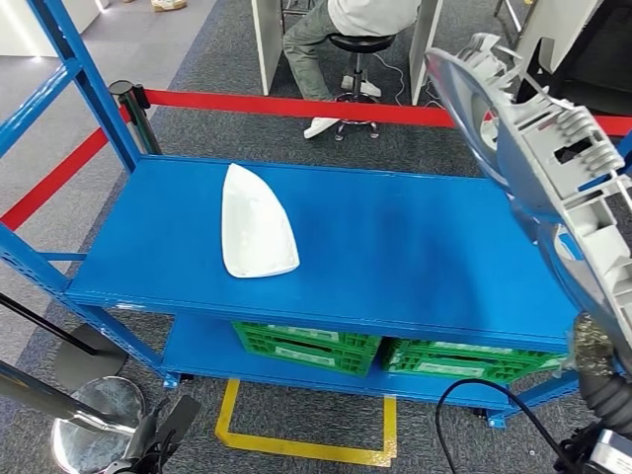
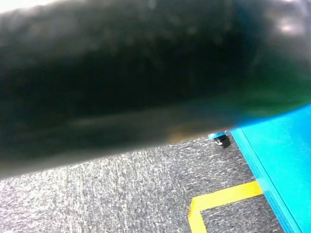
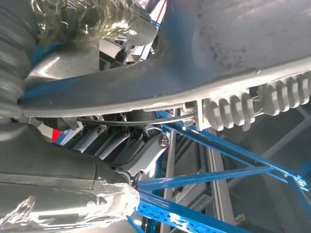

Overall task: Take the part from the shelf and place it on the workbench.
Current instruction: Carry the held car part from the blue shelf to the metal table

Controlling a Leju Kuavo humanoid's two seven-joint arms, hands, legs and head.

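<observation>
**Grey part held aloft at the blue workbench**

Surface: the blue workbench [image 1: 387, 247] spans the centre of the head view. A white moulded piece [image 1: 256, 225] lies flat on it at about 10 o'clock from centre. Two green crates [image 1: 305, 346] sit on the lower shelf. Yellow floor tape [image 1: 298, 446] marks the grey carpet at 6 o'clock.

Room: a red barrier belt [image 1: 283, 105] runs behind the bench; a seated person [image 1: 328, 39] is at 12 o'clock.

Task item: the grey part [image 1: 551, 178] hangs at 3 o'clock, above the bench's right end. The right hand [image 3: 92, 145] grips it between thumb and fingers.

Obscured: the part's far edge is cut off. A dark blurred mass covers the left wrist view; whether the left hand is open or closed cannot be determined.
</observation>
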